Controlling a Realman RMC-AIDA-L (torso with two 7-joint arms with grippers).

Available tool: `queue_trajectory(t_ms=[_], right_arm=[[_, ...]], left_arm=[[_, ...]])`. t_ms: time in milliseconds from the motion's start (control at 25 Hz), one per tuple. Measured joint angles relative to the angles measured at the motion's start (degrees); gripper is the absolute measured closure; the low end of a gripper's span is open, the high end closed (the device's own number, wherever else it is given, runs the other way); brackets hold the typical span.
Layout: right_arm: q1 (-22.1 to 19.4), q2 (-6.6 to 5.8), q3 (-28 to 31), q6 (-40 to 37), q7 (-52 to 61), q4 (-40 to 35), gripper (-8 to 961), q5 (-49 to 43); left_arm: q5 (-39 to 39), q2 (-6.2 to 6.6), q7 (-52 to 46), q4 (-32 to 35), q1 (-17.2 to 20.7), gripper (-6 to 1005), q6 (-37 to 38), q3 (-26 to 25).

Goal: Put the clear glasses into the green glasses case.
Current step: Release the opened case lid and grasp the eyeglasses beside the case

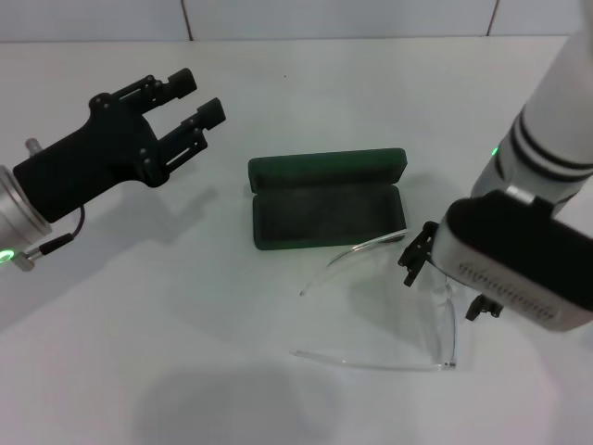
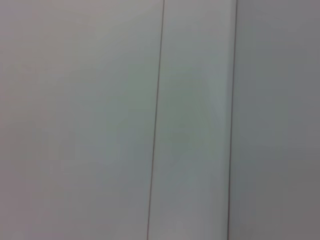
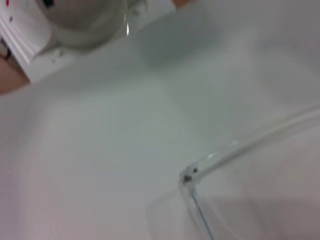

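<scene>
The green glasses case (image 1: 326,215) lies open in the middle of the table, its lid (image 1: 329,168) folded back and the dark lining showing. The clear glasses (image 1: 447,320) rest on the table just in front and to the right of the case, arms unfolded, one hinge near the case's right front corner. My right gripper (image 1: 449,280) hangs over the lens end, mostly hidden under its wrist; its black fingers (image 1: 416,251) stand apart on either side of the lens, open. The right wrist view shows a glasses hinge (image 3: 187,176) close up. My left gripper (image 1: 196,100) hovers open, left of the case.
The white tabletop (image 1: 167,371) spreads around the case, and a wall with seams runs along the back. The left wrist view shows only pale panels (image 2: 100,120) with seams. A white rounded base (image 3: 75,20) shows in the right wrist view.
</scene>
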Motion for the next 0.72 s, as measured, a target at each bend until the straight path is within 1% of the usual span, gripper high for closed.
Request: queue_trajectory(t_ms=[120,200,720], right_arm=[[0.83,0.0,-2.97,1.5,1.74,1.33,185,-1.09],[1.13,0.0,-3.92,1.91,2.23,1.79,191,-1.17],[1.27,0.0,-5.46,2.35,3.47,1.42,247,-0.24]], left_arm=[[-0.01,0.0,0.36,0.0,0.45,479,0.02,0.0],[-0.02,0.0,0.5,0.0,0.63,479,0.04,0.0],[-0.08,0.0,1.01,0.0,1.43,479,0.15,0.0]])
